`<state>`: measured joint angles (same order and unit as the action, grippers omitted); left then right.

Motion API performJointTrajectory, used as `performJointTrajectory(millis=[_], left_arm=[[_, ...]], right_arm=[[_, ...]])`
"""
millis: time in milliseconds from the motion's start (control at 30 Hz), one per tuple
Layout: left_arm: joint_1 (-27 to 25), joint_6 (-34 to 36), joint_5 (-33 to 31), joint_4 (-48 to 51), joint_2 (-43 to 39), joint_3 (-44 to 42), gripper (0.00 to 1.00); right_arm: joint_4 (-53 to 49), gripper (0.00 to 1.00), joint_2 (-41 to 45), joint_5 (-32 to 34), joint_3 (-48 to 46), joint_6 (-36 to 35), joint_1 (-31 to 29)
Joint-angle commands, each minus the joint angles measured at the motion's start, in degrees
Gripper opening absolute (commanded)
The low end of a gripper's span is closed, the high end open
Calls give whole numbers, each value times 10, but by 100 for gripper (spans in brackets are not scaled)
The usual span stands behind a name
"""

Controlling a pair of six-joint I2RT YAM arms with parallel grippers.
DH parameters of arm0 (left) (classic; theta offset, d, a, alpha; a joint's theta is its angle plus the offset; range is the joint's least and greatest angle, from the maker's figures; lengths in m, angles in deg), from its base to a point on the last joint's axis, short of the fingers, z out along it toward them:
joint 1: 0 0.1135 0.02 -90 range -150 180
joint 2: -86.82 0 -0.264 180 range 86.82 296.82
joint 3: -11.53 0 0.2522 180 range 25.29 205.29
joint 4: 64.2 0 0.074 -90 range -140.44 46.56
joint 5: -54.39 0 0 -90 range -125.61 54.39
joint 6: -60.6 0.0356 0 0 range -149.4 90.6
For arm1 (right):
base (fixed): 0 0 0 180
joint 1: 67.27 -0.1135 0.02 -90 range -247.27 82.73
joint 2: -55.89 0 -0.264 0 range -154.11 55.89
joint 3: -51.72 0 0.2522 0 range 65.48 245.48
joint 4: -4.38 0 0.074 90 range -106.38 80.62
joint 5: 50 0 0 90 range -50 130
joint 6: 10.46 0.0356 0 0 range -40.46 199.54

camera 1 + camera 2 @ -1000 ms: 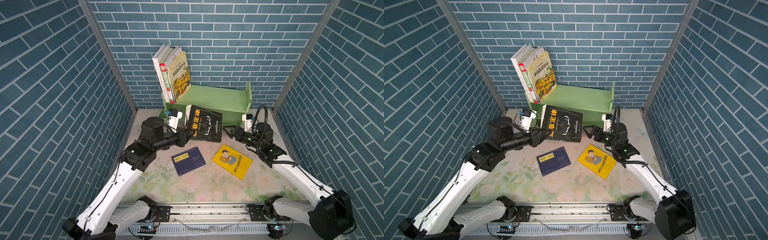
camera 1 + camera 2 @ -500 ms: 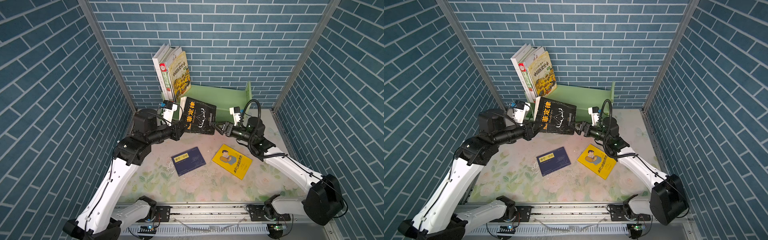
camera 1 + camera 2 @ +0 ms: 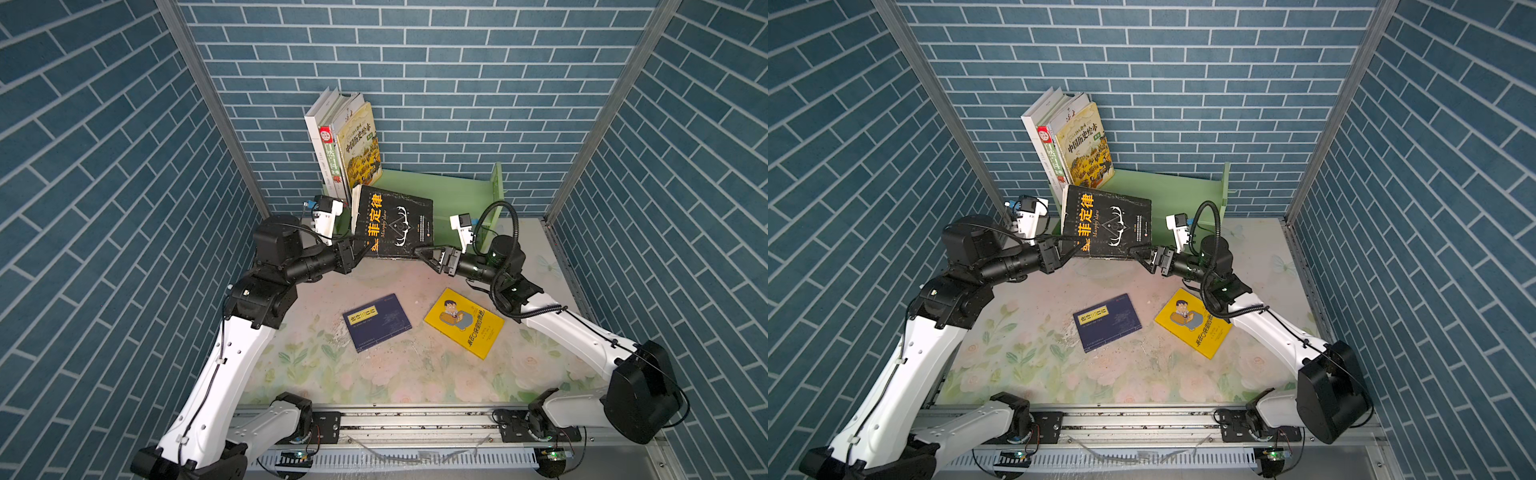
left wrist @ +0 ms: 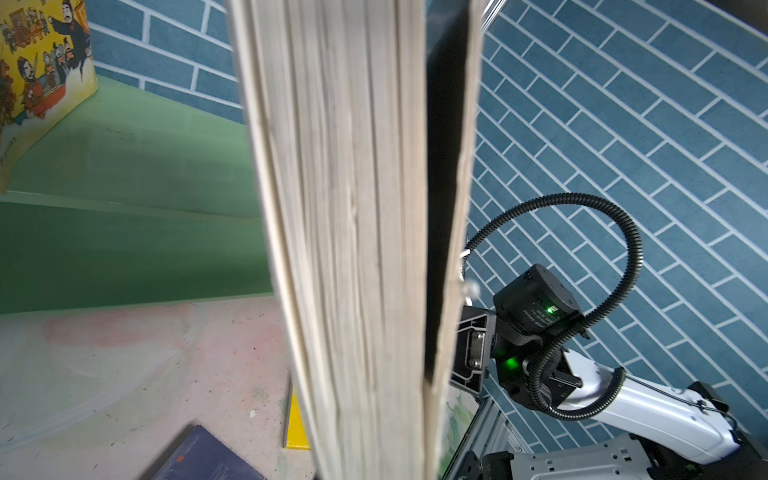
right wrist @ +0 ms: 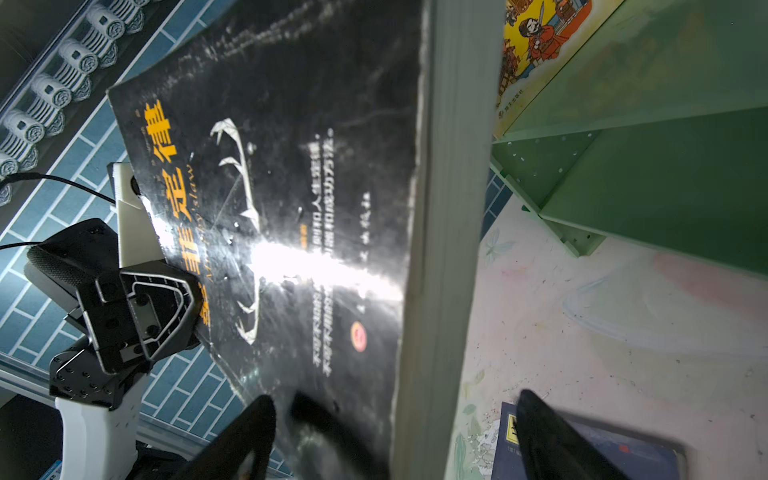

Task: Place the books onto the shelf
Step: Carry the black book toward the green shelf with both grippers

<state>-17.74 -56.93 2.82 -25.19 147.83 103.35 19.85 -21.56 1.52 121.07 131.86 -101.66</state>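
Pinching the black book [image 3: 397,224] at its lower corner, the left gripper [image 3: 359,252] held it raised just in front of the shelf [image 3: 440,193]; the right gripper [image 3: 424,257] stood spread around the opposite corner.

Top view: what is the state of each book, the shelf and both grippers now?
Black book with yellow title: lifted off the table, tilted.
Navy book: flat on the table, cover up.
Bright yellow cartoon-man book: flat on the table, cover up.
Four other books: standing on the light green wooden shelf.
Left gripper: shut on the black book's corner.
Right gripper: open, astride its opposite corner.
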Motion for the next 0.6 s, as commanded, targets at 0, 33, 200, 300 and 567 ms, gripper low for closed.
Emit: performJointTrajectory(millis=[0,33,200,300,567], left_arm=[[7,-18,36,-70,-6,1,12],[8,-20,42,-70,-4,-1,12],[17,-27,57,-71,-2,-11,12],[28,-33,81,-85,-2,-20,13],[84,-101,151,-177,6,-74,12]], right_arm=[[30,88,14,-10,-11,16,-1],[32,87,16,-9,-13,18,-1],[48,82,22,-9,-19,28,-1],[61,80,26,-9,-24,35,-2],[109,65,39,-11,-46,65,-2]])
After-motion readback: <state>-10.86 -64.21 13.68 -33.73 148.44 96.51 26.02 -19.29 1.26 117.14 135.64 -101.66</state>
